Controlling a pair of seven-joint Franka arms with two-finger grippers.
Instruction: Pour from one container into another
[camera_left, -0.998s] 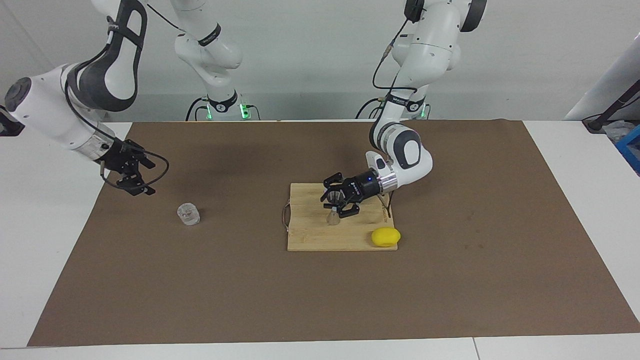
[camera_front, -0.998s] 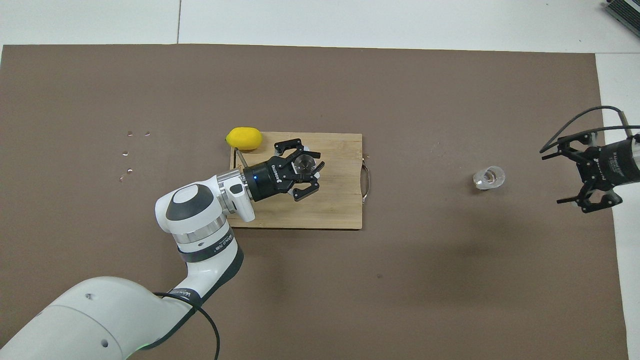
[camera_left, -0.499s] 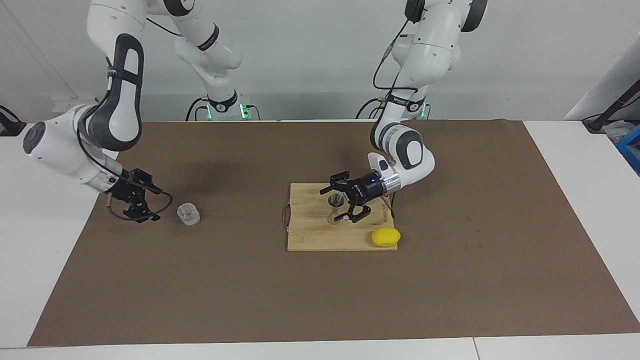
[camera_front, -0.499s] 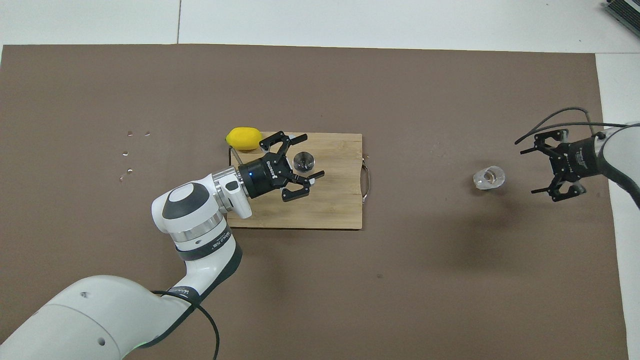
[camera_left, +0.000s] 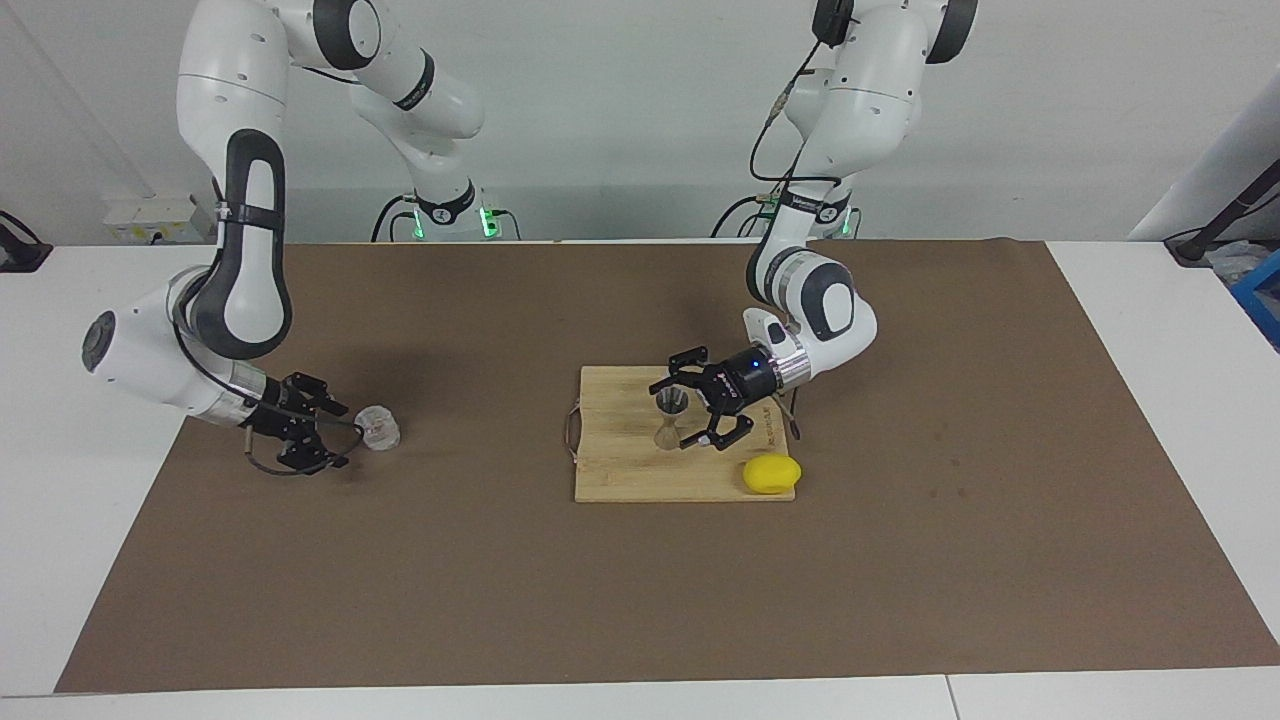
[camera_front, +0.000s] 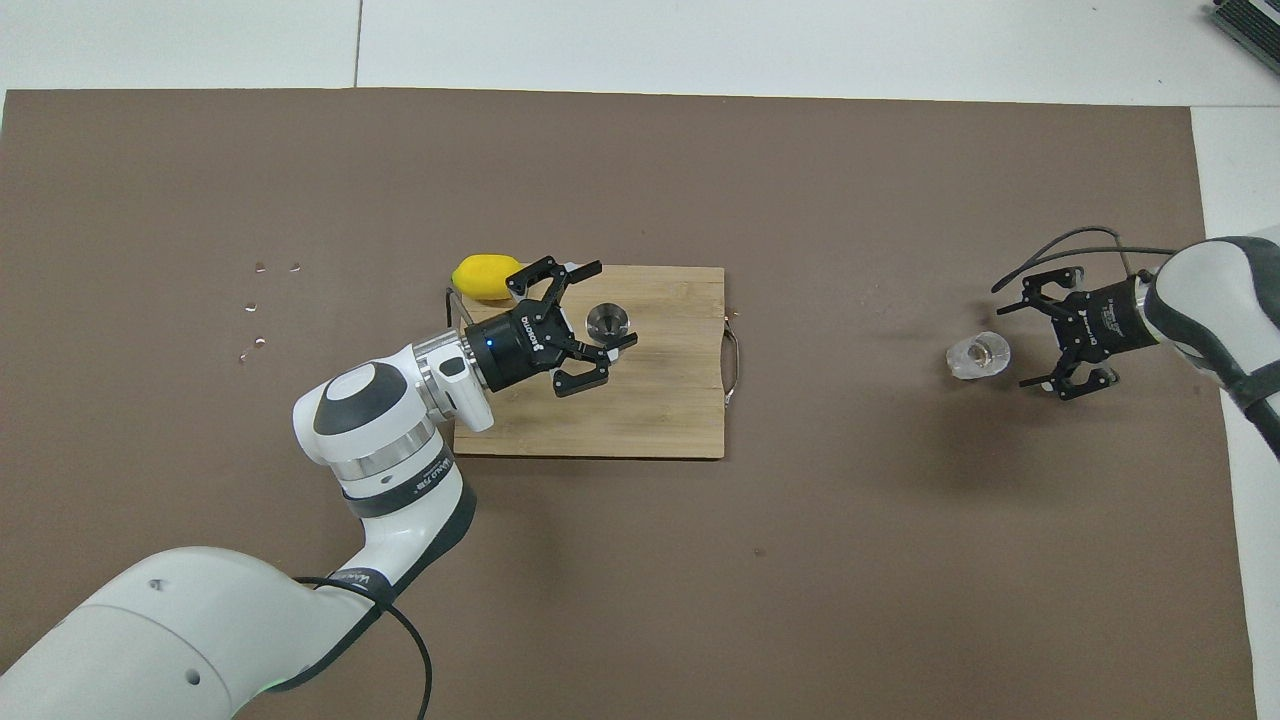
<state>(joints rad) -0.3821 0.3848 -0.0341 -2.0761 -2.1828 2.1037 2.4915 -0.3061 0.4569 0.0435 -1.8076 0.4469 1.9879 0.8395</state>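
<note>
Now my left gripper (camera_left: 695, 405), fingers spread, sits beside the jigger (camera_left: 671, 421), upright on the cutting board (camera_left: 640, 475); toward the right arm's end, my right gripper (camera_left: 335, 435) flanks the glass cup (camera_left: 379, 427), fingers spread.

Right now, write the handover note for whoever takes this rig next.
Left gripper: open, low over the cutting board, beside the jigger, not gripping it.
Right gripper: open, low at the glass cup, on the side toward the right arm's end of the table; nothing held.
Jigger stands upright on the board; a lemon rests at the board's corner.
Glass cup sits on the brown mat.
Done: jigger placed.
Left: grasp the cup, carry it over, pour into the jigger.
</note>
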